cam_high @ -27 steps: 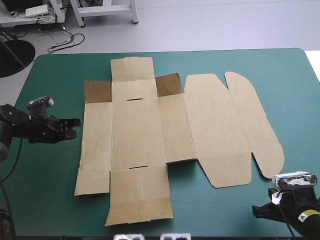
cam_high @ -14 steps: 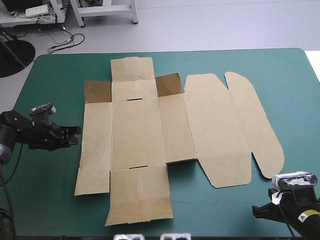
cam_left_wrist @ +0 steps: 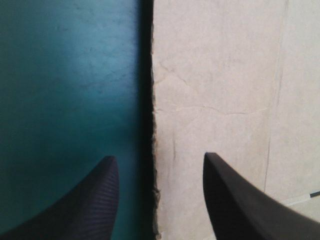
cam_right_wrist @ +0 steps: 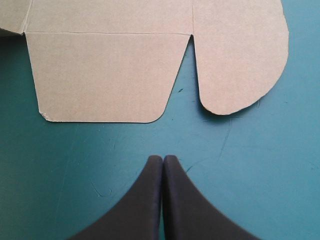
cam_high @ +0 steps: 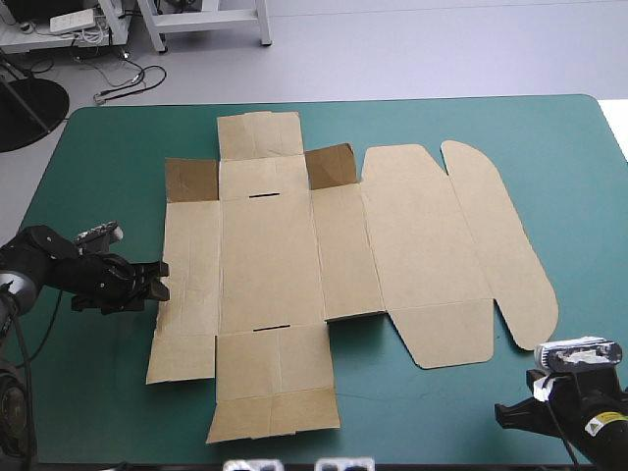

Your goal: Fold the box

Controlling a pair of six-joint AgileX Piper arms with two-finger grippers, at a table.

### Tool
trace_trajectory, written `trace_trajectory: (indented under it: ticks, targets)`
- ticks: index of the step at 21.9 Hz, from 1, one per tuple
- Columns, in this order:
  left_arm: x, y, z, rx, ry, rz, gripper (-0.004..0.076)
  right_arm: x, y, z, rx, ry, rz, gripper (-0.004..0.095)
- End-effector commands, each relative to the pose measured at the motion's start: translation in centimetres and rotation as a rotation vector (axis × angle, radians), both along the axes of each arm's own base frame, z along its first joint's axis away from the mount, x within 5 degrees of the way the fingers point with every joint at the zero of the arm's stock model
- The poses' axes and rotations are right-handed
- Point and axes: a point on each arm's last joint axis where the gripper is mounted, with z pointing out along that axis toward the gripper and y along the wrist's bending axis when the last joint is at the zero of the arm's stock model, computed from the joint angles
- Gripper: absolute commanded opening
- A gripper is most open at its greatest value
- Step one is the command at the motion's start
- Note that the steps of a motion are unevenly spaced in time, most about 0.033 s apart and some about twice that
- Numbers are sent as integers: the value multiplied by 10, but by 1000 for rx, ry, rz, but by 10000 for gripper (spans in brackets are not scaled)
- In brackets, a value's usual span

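The brown box [cam_high: 270,255] lies unfolded as one flat cut sheet on the teal-green table [cam_high: 98,147], stretching from left of the middle well over toward the right side. Its rounded lid panels [cam_high: 496,245] point to the right. Two small flaps [cam_high: 329,165] at the far side look darker than the rest of the board. Two narrow slots show in the large centre panel.

The left hand [cam_high: 160,280] sits low at the sheet's left edge, roughly halfway along that side. Its black fingers [cam_left_wrist: 235,200] stand apart and hold nothing: one is over the bare cover and the other over the board, with the cut edge of the box running between them. Whether either finger touches the board I cannot tell.

The right hand [cam_right_wrist: 162,157] waits near the table's near right corner, fingers pressed together in one pointed arch over bare cover. Ahead of it, and clear of it, lie a tapered flap [cam_right_wrist: 105,75] and the rounded end of a lid panel [cam_right_wrist: 240,60], both flat on the table.
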Motion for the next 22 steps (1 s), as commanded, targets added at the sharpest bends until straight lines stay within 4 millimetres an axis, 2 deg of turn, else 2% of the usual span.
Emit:
trace_trajectory:
  ticks: [1, 10, 22]
  targets:
    - [3, -3, 12, -44, -53, 27, 346, 4, 0, 11, 2, -64, 0, -15]
    - [8, -2, -4, -80, 28, 16, 346, 4, 0, 11, 4, -63, -2, -15]
    - [22, -15, -21, -254, 51, 15, 346, 4, 0, 11, 5, -63, -3, -15]
